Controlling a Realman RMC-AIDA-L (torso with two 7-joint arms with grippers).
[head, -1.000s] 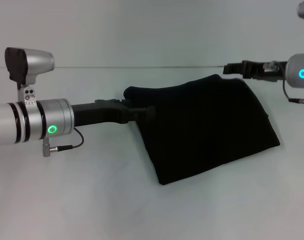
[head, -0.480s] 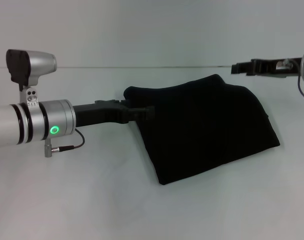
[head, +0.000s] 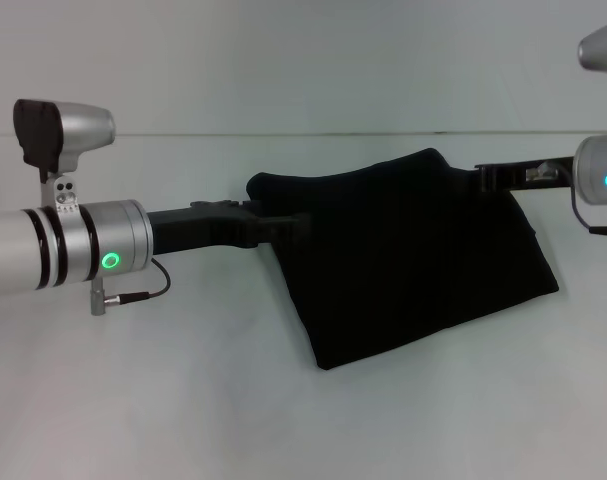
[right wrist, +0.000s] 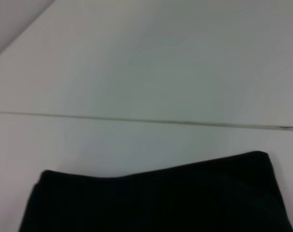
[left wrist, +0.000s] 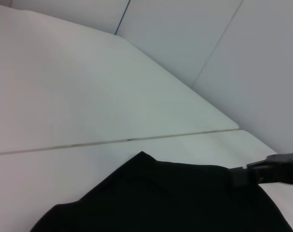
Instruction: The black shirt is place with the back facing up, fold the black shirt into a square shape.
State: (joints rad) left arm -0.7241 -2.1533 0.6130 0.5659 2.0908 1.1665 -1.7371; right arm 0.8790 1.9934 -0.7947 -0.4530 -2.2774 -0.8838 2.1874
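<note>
Head view, right gripper (head: 488,178) above black shirt (head: 413,260)

No text, label or number can be read on the black shirt (head: 413,260) or elsewhere.

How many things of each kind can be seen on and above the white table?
Black shirt: 1
End effectors: 2, left end effector and right end effector
White table: 1
Total: 4

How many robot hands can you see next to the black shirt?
2. The left gripper is at the black shirt's left edge; the right gripper is at its far right corner.
</note>
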